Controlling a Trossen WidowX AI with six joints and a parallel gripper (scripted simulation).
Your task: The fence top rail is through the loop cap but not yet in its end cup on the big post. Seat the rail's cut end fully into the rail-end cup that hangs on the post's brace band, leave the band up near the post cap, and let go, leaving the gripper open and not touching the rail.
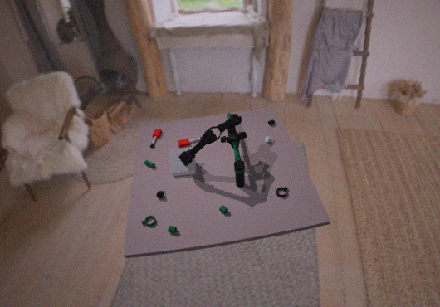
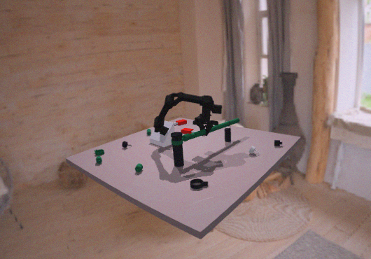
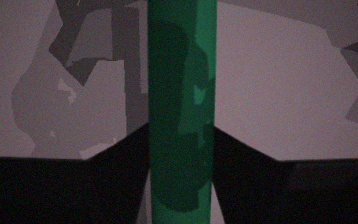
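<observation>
My gripper (image 1: 235, 143) (image 2: 206, 131) (image 3: 178, 127) is shut on the green rail (image 1: 237, 152) (image 2: 231, 122) (image 3: 182, 75), with one black finger on each side of it. The big black post (image 1: 240, 181) (image 2: 178, 157) stands upright, its green brace band (image 2: 177, 143) high up, just under the post cap (image 2: 176, 134). The rail's near end meets the green at the band, where the rail-end cup is; how deep it sits cannot be told. The rail's far part passes over the small black post (image 2: 227, 135). The loop cap there is too small to see clearly.
The arm's pale base (image 1: 181, 168) (image 2: 158, 140) is left of the rail. Red-handled tools (image 1: 183, 143) (image 1: 157, 134) lie behind and beside it. A black ring clamp (image 1: 281, 192) (image 2: 197, 184), a green ring clamp (image 1: 150, 221), a white fitting (image 1: 268, 139) and several small caps lie around the table.
</observation>
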